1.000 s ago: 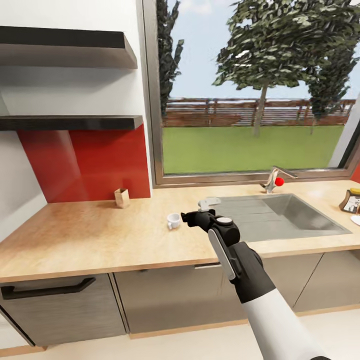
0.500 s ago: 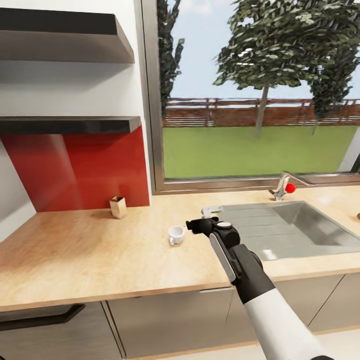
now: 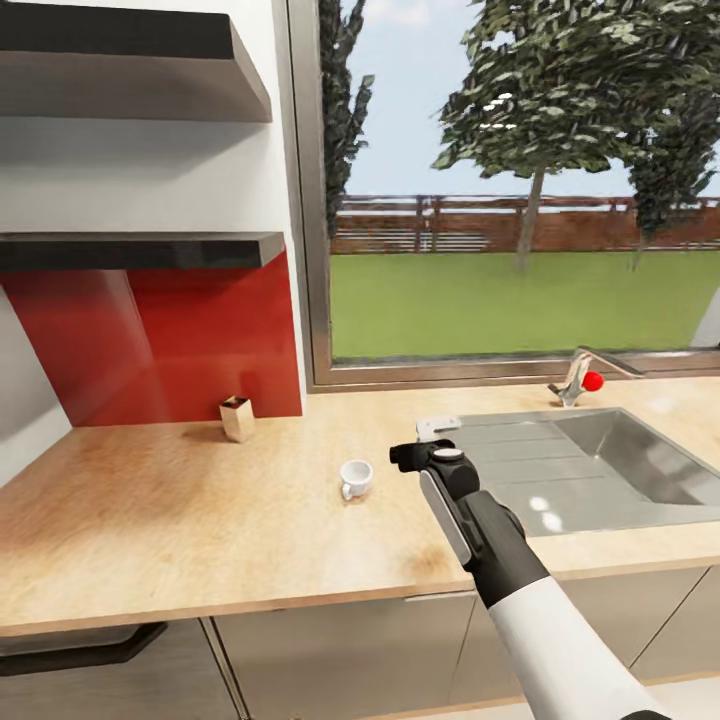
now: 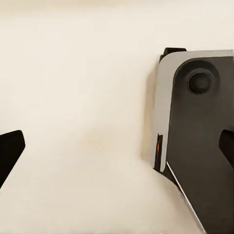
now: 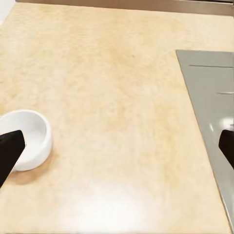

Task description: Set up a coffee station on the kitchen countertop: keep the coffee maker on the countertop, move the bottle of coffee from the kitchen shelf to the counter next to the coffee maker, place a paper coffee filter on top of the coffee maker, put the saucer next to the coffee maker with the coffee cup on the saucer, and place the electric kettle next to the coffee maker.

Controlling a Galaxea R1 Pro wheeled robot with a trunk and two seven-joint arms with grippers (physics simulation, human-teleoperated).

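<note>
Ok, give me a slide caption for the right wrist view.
Open right claw above the beige wood-grain countertop, small white cup beside one fingertip, steel sink opposite.

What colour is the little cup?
White; the coffee cup shows best in the right wrist view.

A: How many cups on the kitchen countertop (image 3: pixel 200 520)?

B: One coffee cup (image 3: pixel 355 478), white, left of the sink (image 3: pixel 590 470).

A: And sinks?

B: One, with one faucet (image 3: pixel 585 375) behind it, tipped by one red knob.

A: Shelves?

B: Two black ones up on the wall, left of the sink: the thin kitchen shelf (image 3: pixel 140 250) and one thicker shelf (image 3: pixel 130 45) above it.

A: Anything else on the worktop?

B: One small tan box (image 3: pixel 237 417), well left of the sink by the red backsplash. And one window behind the sink.
</note>
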